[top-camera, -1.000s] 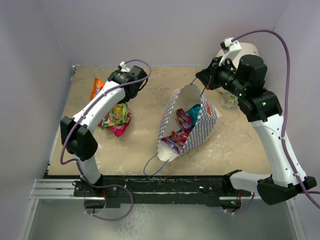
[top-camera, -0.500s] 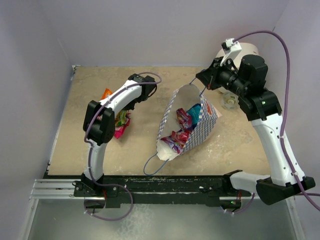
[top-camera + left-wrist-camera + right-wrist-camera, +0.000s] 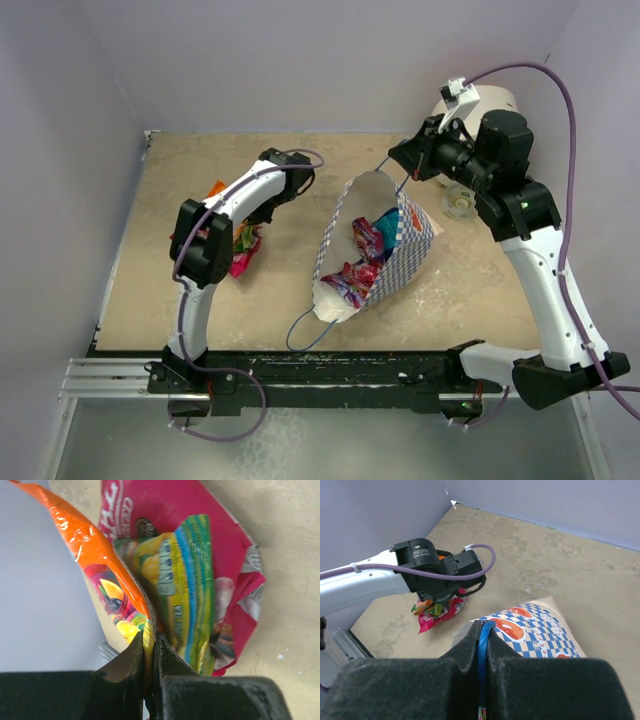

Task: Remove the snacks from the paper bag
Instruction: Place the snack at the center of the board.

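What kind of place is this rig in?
Probably a lab test cell: plain lavender walls box in a beige table, arms bolted to a rail, staged paper bag and snacks.

paper bag [image 3: 405,265]: we see blue-and-white checks, red marks
snacks [image 3: 190,595]: we see pink, orange, yellow-green
cord [image 3: 482,665]: blue

Left pincer [image 3: 149,644] clamped, elbow bent — right pincer [image 3: 482,632] clamped, arm raised
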Tool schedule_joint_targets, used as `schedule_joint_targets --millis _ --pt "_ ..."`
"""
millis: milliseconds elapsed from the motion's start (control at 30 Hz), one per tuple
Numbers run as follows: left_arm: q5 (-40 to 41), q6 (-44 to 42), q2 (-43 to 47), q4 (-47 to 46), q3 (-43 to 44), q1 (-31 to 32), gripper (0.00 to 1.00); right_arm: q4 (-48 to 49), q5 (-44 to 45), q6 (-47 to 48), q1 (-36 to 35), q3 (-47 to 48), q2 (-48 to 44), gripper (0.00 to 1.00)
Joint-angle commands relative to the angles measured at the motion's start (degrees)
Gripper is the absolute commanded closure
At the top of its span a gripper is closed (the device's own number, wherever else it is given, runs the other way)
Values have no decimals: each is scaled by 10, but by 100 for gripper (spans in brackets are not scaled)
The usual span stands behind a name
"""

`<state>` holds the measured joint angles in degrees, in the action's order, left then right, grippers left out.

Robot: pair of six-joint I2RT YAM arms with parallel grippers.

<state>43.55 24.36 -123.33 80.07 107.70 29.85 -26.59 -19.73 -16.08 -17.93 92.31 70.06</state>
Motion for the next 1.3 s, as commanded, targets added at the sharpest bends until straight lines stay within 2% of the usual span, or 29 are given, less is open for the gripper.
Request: schedule_joint_targets --millis 0,167,333,533,700,833,933,1000,1133,1200,1267 --pt "-44 -14 -28 -33 -5 -2 87 35 -10 4 3 12 -10 100" --pt "-102 -8 -19 -74 -21 -2 77 29 -4 9 3 17 -12 100" --pt "-83 7 -5 -57 -4 -2 69 30 -10 7 3 14 -13 100" --pt "-81 25 66 -37 -9 -2 50 34 -18 0 3 15 -11 100" --pt "-112 34 133 -26 13 -3 34 33 -23 -5 3 9 -13 100" --pt "-152 34 174 -15 41 -2 26 19 -15 -2 3 18 -15 100" --pt "-252 22 230 -46 37 -2 21 -4 1 7 4 37 -11 100" --pt "-359 11 300 -123 -1 -2 20 -21 10 11 4 47 -8 100" --pt "-619 17 446 -366 -150 2 29 -47 21 7 4 59 3 100" --pt "-692 32 495 -467 -216 21 29 -61 24 -1 6 71 11 100" --pt "-710 14 513 -499 -231 67 28 -74 21 -8 8 86 22 100"
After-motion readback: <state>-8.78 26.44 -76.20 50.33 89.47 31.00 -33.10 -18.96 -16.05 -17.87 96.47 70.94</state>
